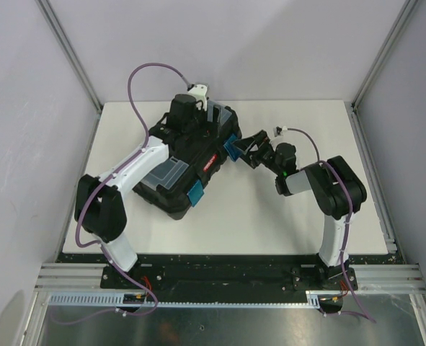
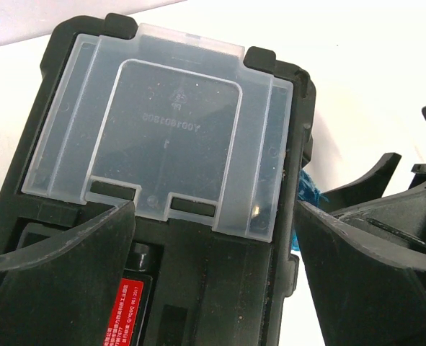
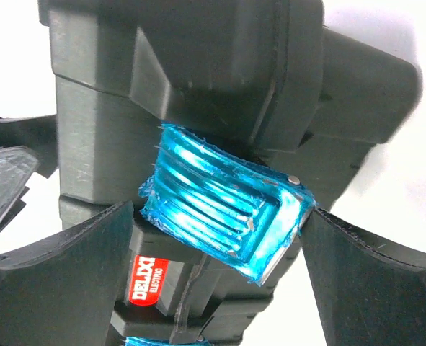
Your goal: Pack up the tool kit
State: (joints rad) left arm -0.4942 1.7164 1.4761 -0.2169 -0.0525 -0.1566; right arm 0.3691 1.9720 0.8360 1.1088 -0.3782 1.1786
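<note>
The closed black toolbox (image 1: 191,162) lies at an angle on the white tabletop (image 1: 285,209), left of centre. The left end effector (image 2: 216,281) hangs over its lid, fingers spread wide beside a clear lid compartment (image 2: 162,122) and gripping nothing. The right end effector (image 3: 216,216) is at the box's right side, fingers apart on either side of a blue latch (image 3: 227,209) (ribbed, with scuffed edges), not clamped on it.

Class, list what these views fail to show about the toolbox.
Top view: the left arm covers the far end of the toolbox.
Left wrist view: the red label is cut by the bottom edge; its print is too small.
Right wrist view: the blue latch hides its own catch.
All views: its black body hides any contents.
</note>
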